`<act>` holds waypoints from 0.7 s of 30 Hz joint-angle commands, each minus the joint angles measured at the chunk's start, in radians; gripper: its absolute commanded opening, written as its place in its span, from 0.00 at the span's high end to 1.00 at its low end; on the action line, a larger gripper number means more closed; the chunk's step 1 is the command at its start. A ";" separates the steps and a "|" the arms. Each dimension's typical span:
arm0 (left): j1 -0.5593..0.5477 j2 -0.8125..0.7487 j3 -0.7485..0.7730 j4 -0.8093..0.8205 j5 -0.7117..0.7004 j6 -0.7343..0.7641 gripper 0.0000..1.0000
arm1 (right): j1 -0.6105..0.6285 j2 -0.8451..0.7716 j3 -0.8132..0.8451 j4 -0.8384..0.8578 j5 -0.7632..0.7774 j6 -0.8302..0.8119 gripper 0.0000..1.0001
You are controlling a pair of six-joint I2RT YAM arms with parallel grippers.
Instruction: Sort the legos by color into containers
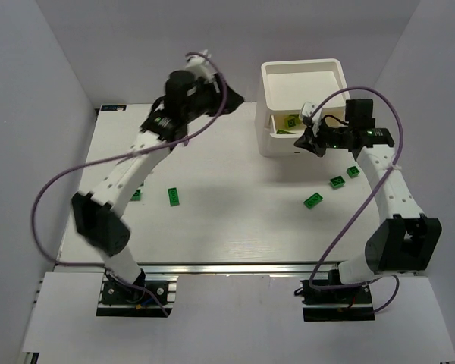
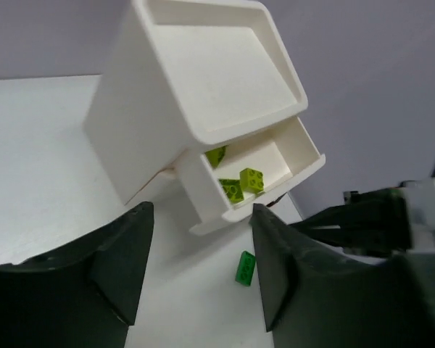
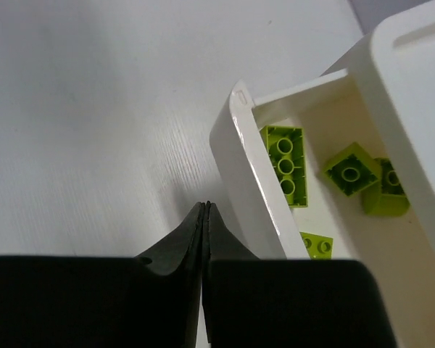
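The white container unit (image 1: 299,80) stands at the back right, its top tray empty and one drawer (image 1: 287,133) pulled out. The drawer (image 3: 243,159) holds several yellow-green legos (image 3: 284,165), which also show in the left wrist view (image 2: 251,179). My right gripper (image 3: 206,208) is shut with nothing between its fingers, its tip just outside the drawer's front wall; in the top view (image 1: 309,141) it is at the middle of the drawer's front. My left gripper (image 2: 201,212) is open and empty, hovering left of the unit (image 1: 229,97). A purple lego shows on the table by my left gripper in the top view.
Bright green legos lie loose on the table: two at the left (image 1: 174,196) (image 1: 136,195), three at the right (image 1: 313,200) (image 1: 337,182) (image 1: 353,171). One green lego (image 2: 245,267) lies below the drawer in the left wrist view. Grey walls enclose the table.
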 commanded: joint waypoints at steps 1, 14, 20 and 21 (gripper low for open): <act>0.044 -0.279 -0.296 -0.032 -0.145 0.002 0.30 | 0.015 0.080 0.096 -0.189 0.010 -0.196 1.00; 0.104 -0.694 -0.903 -0.053 -0.292 -0.228 0.09 | 0.070 0.239 0.146 0.074 0.361 -0.092 1.00; 0.104 -0.712 -0.911 -0.106 -0.315 -0.215 0.08 | 0.093 0.336 0.215 0.182 0.462 -0.025 1.00; 0.104 -0.712 -0.916 -0.109 -0.315 -0.215 0.08 | 0.099 0.350 0.246 0.182 0.467 -0.023 1.00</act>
